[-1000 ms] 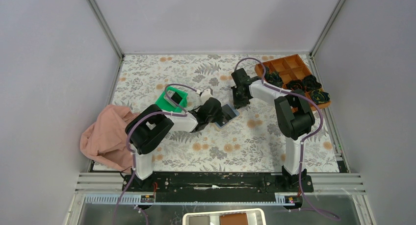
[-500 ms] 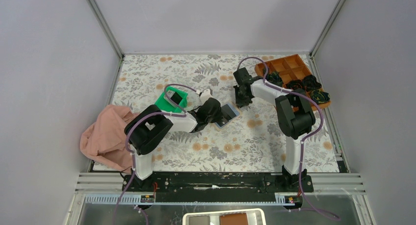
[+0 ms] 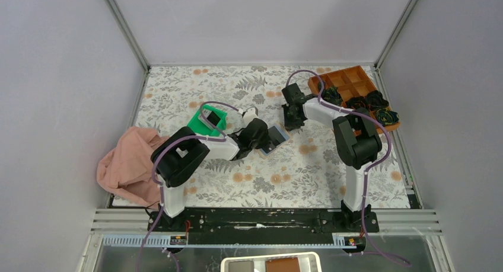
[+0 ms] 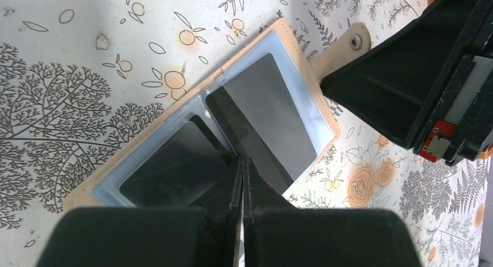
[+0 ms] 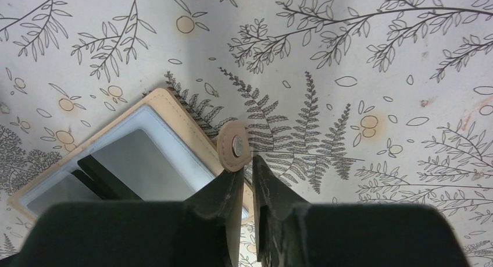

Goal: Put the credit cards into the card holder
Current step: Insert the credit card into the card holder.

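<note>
The tan card holder [image 3: 275, 138] lies open on the floral mat, its blue-grey inner face [image 4: 273, 43] up. One dark credit card [image 4: 168, 174] sits in its left pocket and another [image 4: 273, 110] in its right pocket. My left gripper [image 4: 242, 159] is shut, with its tips down at the cards by the holder's middle fold. My right gripper [image 5: 248, 162] stands at the holder's far edge with only a narrow gap between its jaws. Its left fingertip touches the snap tab [image 5: 234, 146].
A green tray [image 3: 199, 122] sits just left of the left arm's wrist. An orange-brown compartment box [image 3: 350, 79] with dark rosette lumps [image 3: 368, 102] stands at the back right. A pink cloth [image 3: 127, 165] is bunched at the left edge.
The holder has shifted and turned slightly under the two grippers. The right gripper has edged a little to the right. Both grips look the same.
</note>
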